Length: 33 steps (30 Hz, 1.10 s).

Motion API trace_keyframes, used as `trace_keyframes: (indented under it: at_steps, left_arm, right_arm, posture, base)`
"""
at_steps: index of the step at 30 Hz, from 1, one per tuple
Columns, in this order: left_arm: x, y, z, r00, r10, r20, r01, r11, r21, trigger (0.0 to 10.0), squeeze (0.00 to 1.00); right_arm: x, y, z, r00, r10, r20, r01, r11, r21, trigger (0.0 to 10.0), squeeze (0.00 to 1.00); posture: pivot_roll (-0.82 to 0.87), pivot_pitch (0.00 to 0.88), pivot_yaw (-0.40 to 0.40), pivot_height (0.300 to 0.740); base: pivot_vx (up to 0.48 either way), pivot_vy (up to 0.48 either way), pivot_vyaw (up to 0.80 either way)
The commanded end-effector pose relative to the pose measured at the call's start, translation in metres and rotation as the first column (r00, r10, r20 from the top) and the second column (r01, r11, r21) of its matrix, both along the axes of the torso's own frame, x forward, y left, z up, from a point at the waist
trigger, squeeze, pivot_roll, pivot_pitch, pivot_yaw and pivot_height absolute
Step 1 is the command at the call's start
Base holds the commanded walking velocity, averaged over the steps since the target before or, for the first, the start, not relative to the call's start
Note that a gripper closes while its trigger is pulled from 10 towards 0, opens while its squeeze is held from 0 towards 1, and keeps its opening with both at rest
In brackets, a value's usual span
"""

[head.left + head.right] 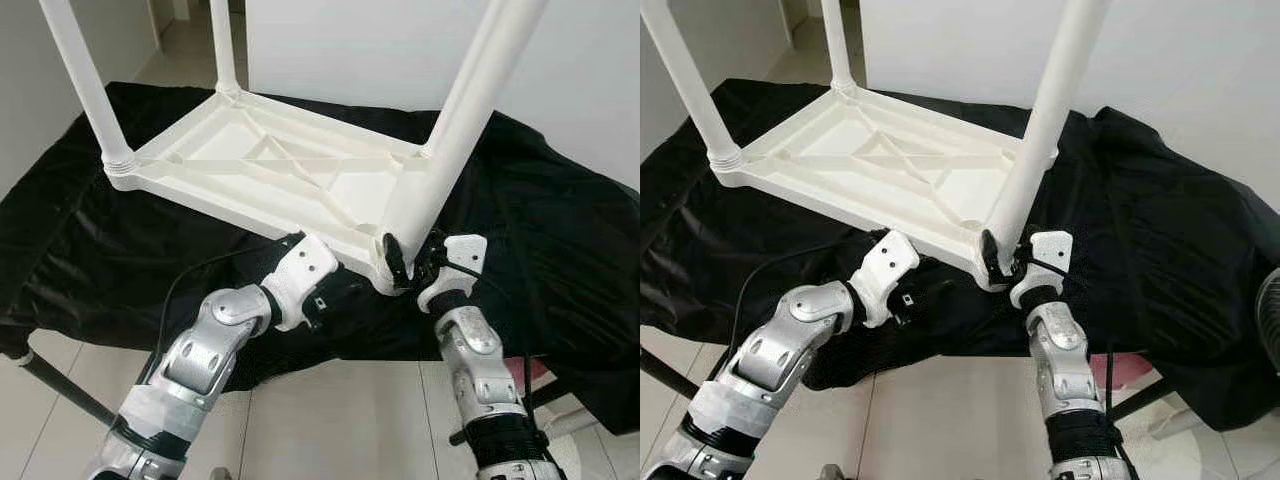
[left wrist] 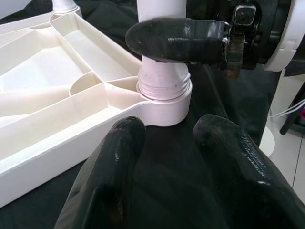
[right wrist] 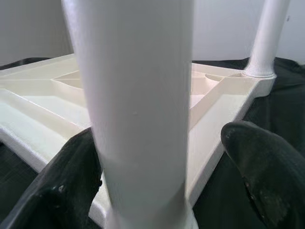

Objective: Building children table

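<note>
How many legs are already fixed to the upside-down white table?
4. One leg stands at the near left corner, one leg at the far left, one leg at the near right, by the right gripper. The far right corner carries one too.

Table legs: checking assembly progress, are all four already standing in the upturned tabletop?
Yes: all four legs stand in the tabletop; its far right corner carries one too.

black fingers [image 2: 114, 162], table leg [image 2: 164, 81], socket [image 2: 164, 107]

White plastic table [image 1: 270, 165] on glossy black cloth [image 1: 530, 210] — pale floor tiles [image 1: 330, 420], black-fingered silver arms
</note>
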<state>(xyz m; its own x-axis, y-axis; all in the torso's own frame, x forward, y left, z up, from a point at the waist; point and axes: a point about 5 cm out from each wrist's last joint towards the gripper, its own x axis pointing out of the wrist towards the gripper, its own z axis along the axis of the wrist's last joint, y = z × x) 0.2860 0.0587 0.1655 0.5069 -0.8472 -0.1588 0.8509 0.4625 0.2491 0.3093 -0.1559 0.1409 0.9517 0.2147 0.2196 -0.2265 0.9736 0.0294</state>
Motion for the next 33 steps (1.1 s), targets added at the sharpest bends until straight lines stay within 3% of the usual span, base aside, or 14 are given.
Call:
trace_keyframes:
  at_steps: [1,6,7,8,9,12,15,16,22,25,33]
  left_arm:
    - [0.0,0.003,-0.004,0.999,0.035,0.003,-0.035,0.999,0.002,10.0,0.0]
    - [-0.002,0.004,-0.006,1.0,0.021,-0.02,-0.021,1.0,-0.011,10.0,0.0]
    - [-0.004,0.004,-0.007,0.999,0.003,-0.039,-0.004,1.0,-0.025,10.0,0.63]
    - [-0.004,0.004,-0.007,0.999,0.003,-0.039,-0.004,1.0,-0.025,10.0,0.63]
    - [-0.005,0.004,-0.008,0.998,-0.011,-0.058,0.009,0.999,-0.038,10.0,1.0]
    - [-0.01,0.004,-0.009,0.995,-0.049,-0.086,0.044,0.997,-0.058,10.0,1.0]
    - [-0.01,0.003,-0.01,0.997,-0.048,-0.055,0.047,0.999,-0.019,10.0,1.0]
    - [-0.011,0.001,-0.011,0.998,-0.059,-0.034,0.059,0.998,0.01,10.0,0.0]
    - [-0.014,0.0,-0.012,0.996,-0.08,-0.038,0.081,0.996,0.022,10.0,0.0]
    - [-0.018,-0.002,-0.011,0.992,-0.105,-0.063,0.106,0.994,0.017,10.0,0.0]
    - [-0.018,-0.002,-0.008,0.997,-0.07,-0.031,0.071,0.997,0.025,10.0,0.0]
  right_arm:
    - [-0.001,-0.002,-0.006,0.999,0.043,-0.015,-0.043,0.999,0.001,10.0,0.0]
    - [0.0,-0.001,-0.01,0.996,0.089,-0.026,-0.089,0.996,-0.005,10.0,0.0]
    - [0.0,0.0,-0.011,0.995,0.1,-0.027,-0.101,0.995,-0.012,10.0,0.0]
    - [0.0,0.0,-0.011,0.995,0.1,-0.027,-0.101,0.995,-0.012,10.0,0.0]
    - [0.001,0.001,-0.012,0.993,0.111,-0.03,-0.112,0.993,-0.023,10.0,0.0]
    - [-0.001,0.002,-0.013,0.989,0.145,-0.031,-0.146,0.988,-0.038,10.0,0.0]
    - [-0.002,0.0,-0.013,0.985,0.172,-0.032,-0.174,0.983,-0.06,10.0,0.0]
    - [-0.002,-0.003,-0.012,0.981,0.19,-0.034,-0.192,0.978,-0.077,10.0,0.0]
    - [0.001,-0.008,-0.011,0.975,0.217,-0.037,-0.22,0.97,-0.1,10.0,0.0]
    - [0.009,-0.014,-0.008,0.963,0.263,-0.053,-0.268,0.951,-0.155,10.0,0.0]
    - [0.024,-0.003,-0.006,0.922,0.375,-0.097,-0.387,0.897,-0.213,10.0,0.0]
  posture:
    - [0.01,0.055,-0.072,0.74]
    - [0.01,0.048,-0.073,0.74]
    - [0.02,0.046,-0.069,0.74]
    - [0.02,0.046,-0.069,0.74]
    - [0.01,0.046,-0.063,0.74]
    - [0.0,0.047,-0.055,0.74]
    - [0.0,0.05,-0.05,0.74]
    - [-0.01,0.054,-0.045,0.74]
    - [-0.01,0.057,-0.037,0.74]
    - [-0.02,0.062,-0.034,0.74]
    - [-0.01,0.063,-0.037,0.74]
  base:
    - [0.0,0.0,0.0]
    - [0.0,0.0,0.0]
    - [0.0,0.0,0.0]
    - [0.0,0.0,0.0]
    - [0.0,0.0,0.0]
    - [0.0,0.0,0.0]
    - [0.0,0.0,0.0]
    - [0.0,0.0,0.0]
    - [0.0,0.0,0.0]
    - [0.0,0.0,0.0]
    - [0.0,0.0,0.0]
